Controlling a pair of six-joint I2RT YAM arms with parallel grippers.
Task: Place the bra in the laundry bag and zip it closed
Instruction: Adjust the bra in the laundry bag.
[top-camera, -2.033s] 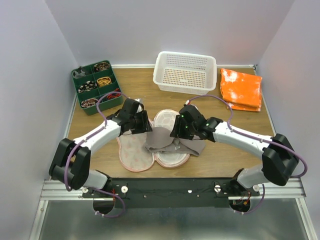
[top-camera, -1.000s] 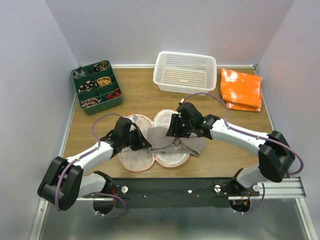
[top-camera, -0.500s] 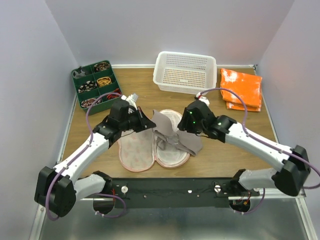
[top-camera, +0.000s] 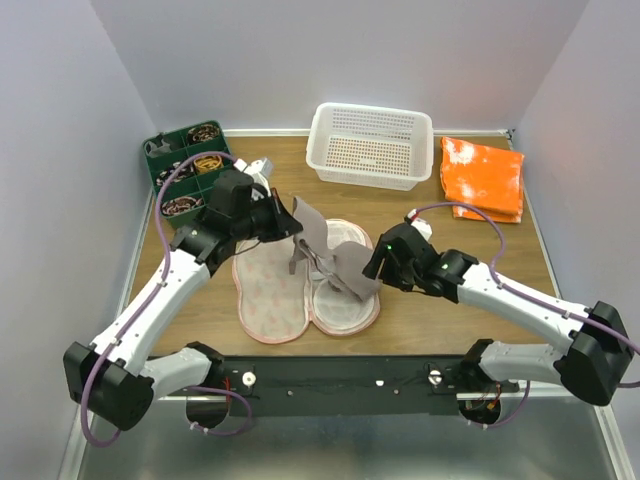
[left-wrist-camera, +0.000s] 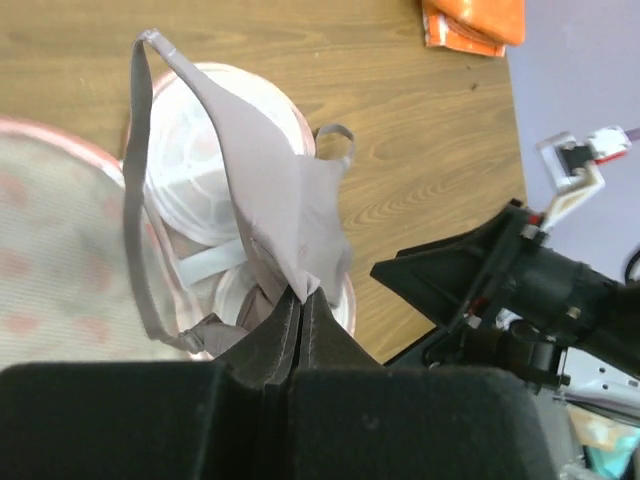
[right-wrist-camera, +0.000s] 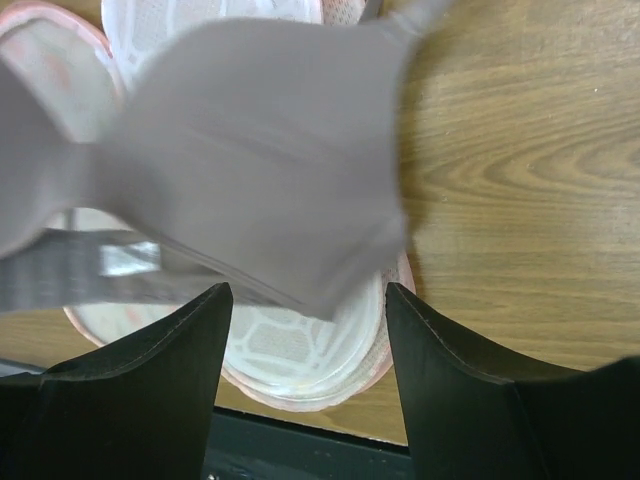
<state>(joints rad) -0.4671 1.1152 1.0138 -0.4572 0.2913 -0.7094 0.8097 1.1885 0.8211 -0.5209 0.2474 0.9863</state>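
Over the open bag, I see my left gripper clamped on the bra's edge; my right gripper has its fingers apart beside it.

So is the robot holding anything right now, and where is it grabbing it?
The left gripper is pinching the bra by a pointed corner of one cup, above the laundry bag. The right gripper is open and holds nothing.
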